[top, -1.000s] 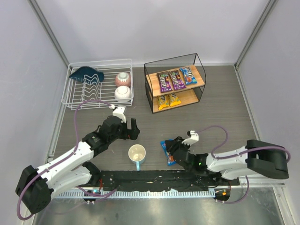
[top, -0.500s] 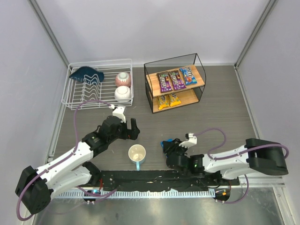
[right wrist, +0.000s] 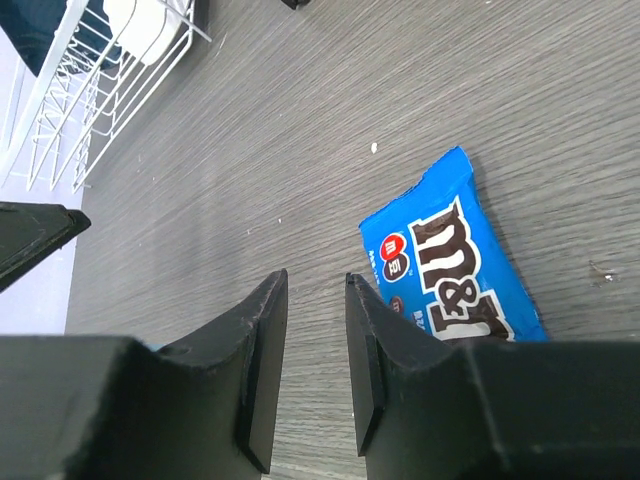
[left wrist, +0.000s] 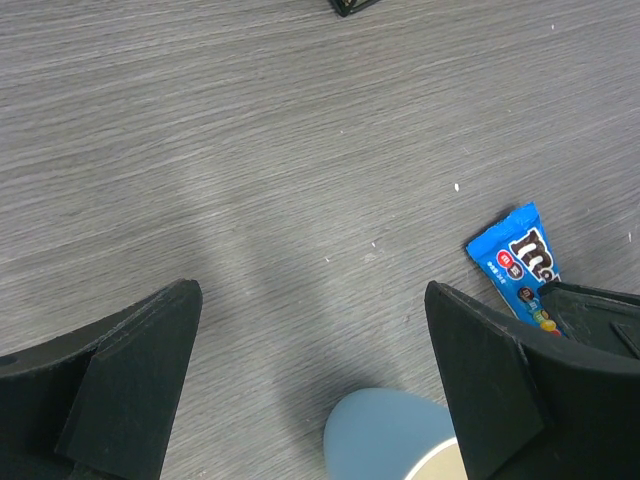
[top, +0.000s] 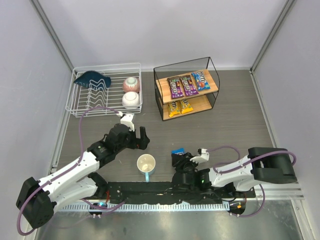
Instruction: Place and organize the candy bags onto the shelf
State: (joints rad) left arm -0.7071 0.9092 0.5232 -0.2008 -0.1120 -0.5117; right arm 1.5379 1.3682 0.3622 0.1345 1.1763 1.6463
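Note:
One blue candy bag (top: 178,151) lies flat on the table, mostly covered by my right gripper (top: 176,160). In the right wrist view the bag (right wrist: 455,265) lies beside and partly under the right finger (right wrist: 400,350). My right gripper (right wrist: 316,282) has only a narrow gap between its jaws, with nothing between them. My left gripper (top: 141,136) is wide open and empty over bare table (left wrist: 312,290), with the bag (left wrist: 515,260) to its right. The shelf (top: 162,86) at the back holds two purple bags (top: 176,87) and a blue bag (top: 200,80) on top, and two yellow bags (top: 179,107) below.
A blue mug (top: 146,164) stands between the two grippers near the front edge, and it also shows under the left gripper (left wrist: 395,440). A white wire dish rack (top: 82,105) at the back left holds two bowls and a dark blue item.
My right gripper has moved left and back toward the arm bases and now covers most of the blue bag. The left arm has not moved.

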